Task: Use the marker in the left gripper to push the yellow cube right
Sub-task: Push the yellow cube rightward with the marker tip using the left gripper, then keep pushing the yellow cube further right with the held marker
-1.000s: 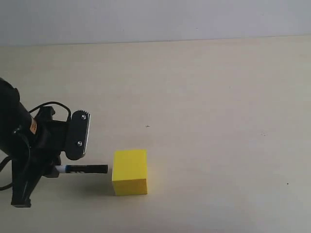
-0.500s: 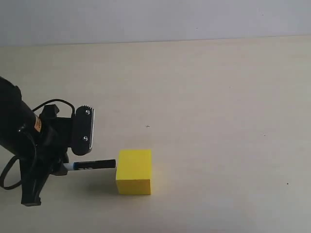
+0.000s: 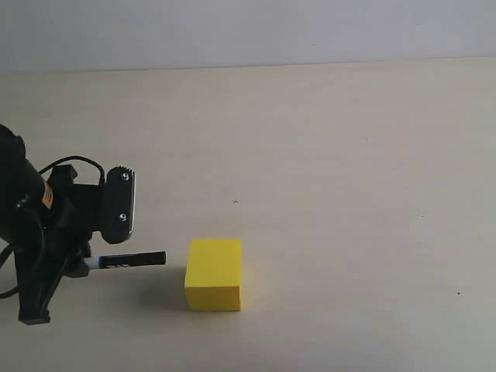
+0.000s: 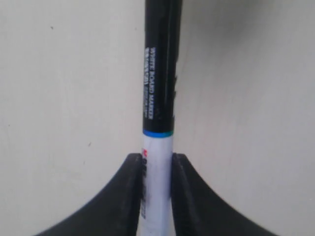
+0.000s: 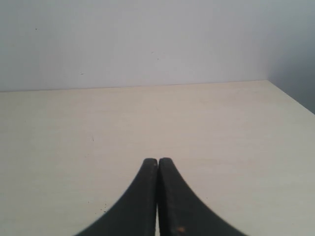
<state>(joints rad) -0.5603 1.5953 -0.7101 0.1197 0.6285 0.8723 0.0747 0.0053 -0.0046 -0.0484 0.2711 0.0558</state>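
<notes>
L claw (image 4: 157, 164) clamps marker (image 3: 128, 260) by barrel; tip just short of cube (image 3: 214, 274). Step: approach. Nxt: drive rt, tip ctr'd on cube's facing side. R claw (image 5: 157, 164) pinched, empty.

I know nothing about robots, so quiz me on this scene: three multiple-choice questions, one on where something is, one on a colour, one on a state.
1. In the exterior view, where is the plain bright yellow cube relative to the tip of the slim white-and-black marker?
A. To its right, with a gap
B. Touching it
C. To its left

2. What colour is the thin ring between the marker's black and white parts?
A. Red
B. Blue
C. Green

3. What is the black left gripper doing?
A. Clamping the marker's white barrel
B. Standing open and empty
C. Holding the cube

Answers:
1 A: pale table shows between the tip and the cube.
2 B: the left wrist view shows a blue ring.
3 A: both jaws press the barrel.
</notes>
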